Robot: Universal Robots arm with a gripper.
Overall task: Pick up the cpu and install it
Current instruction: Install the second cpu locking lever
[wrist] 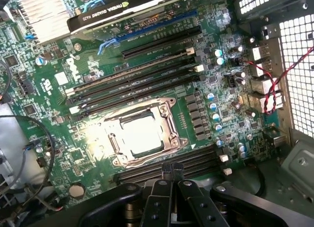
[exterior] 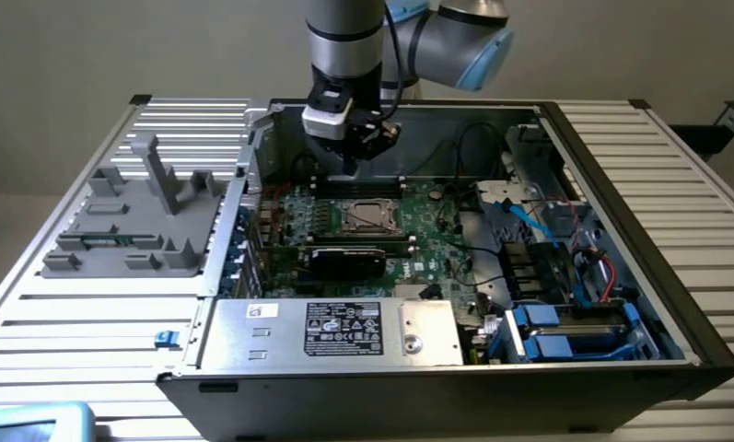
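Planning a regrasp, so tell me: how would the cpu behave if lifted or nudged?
The cpu looks thin and flat, so probably stiff and light. Its shiny metal top may be slippery. Seated inside the socket frame, it likely won't slide sideways.

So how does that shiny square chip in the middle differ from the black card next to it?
The cpu is a small, bright silver square lying flat inside a metal frame; the graphics card is long, black and labelled, standing on edge in its slot. The chip sits closer to the hand than the card does. Both are mounted on the green motherboard.
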